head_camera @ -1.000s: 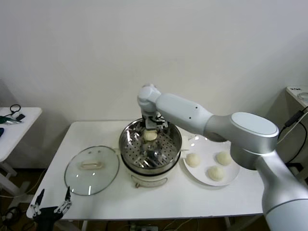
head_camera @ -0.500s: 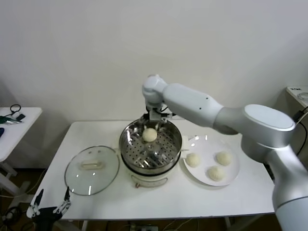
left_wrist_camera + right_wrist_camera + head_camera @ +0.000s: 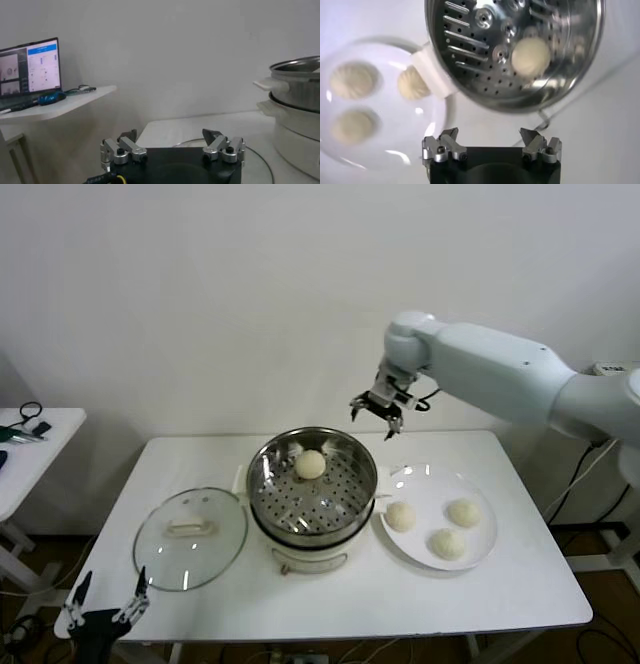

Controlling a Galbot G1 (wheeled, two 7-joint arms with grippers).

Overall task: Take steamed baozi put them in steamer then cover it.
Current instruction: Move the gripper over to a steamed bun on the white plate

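Observation:
The steamer [image 3: 313, 524] stands mid-table with one baozi [image 3: 311, 464] on its perforated tray; they also show in the right wrist view as the pot [image 3: 470, 75] and the bun [image 3: 531, 56]. Three baozi [image 3: 401, 516] [image 3: 464, 512] [image 3: 448, 544] lie on a white plate [image 3: 425, 479]. The glass cover [image 3: 190, 536] lies flat left of the steamer. My right gripper [image 3: 376, 412] [image 3: 489, 137] is open and empty, high above the table behind the steamer's right rim. My left gripper [image 3: 104, 609] [image 3: 171, 139] is open, parked above the table's front left corner.
A small side table [image 3: 30, 446] with cables stands at the far left. In the left wrist view, a laptop [image 3: 29, 67] sits on a shelf. The steamer's side [image 3: 295, 100] shows there too.
My right gripper has risen and swung to the right, away from the pot. The left arm has stayed put.

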